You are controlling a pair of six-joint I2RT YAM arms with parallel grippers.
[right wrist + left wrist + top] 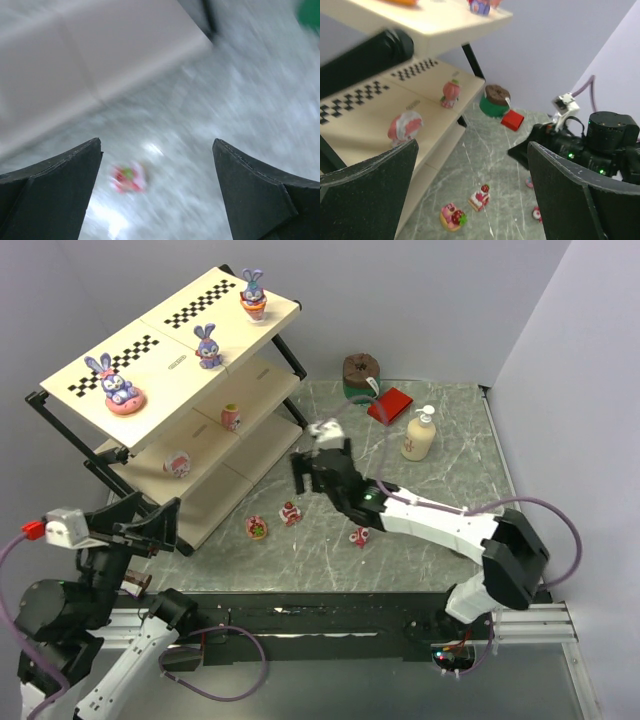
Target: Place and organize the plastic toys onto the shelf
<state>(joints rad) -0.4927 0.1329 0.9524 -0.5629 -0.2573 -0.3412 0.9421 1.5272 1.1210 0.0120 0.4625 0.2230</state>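
Note:
The shelf (pixel 150 368) stands at the back left. Three purple-blue bunnies (pixel 208 347) sit on its top board, and two pink toys (pixel 231 417) rest on the middle board. On the table lie a strawberry-bear toy (pixel 257 528), a cake-slice toy (pixel 291 513) and a small red-pink toy (pixel 360 536). My right gripper (pixel 310 478) hovers open just above and behind the cake slice, which appears blurred (pixel 128 178) below the open gripper (pixel 157 142). My left gripper (pixel 158 530) stays open at the shelf's near corner. The left wrist view looks between its wide-apart fingers (pixel 472 145) toward the cake slice (pixel 479 196) and bear (pixel 452 216).
A tin can with a brown lid (pixel 361 373), a red block (pixel 389 404) and a cream pump bottle (pixel 419 435) stand at the back right. The shelf's black frame legs (pixel 298 360) reach the table. The right arm (pixel 600 145) fills the right of the left wrist view.

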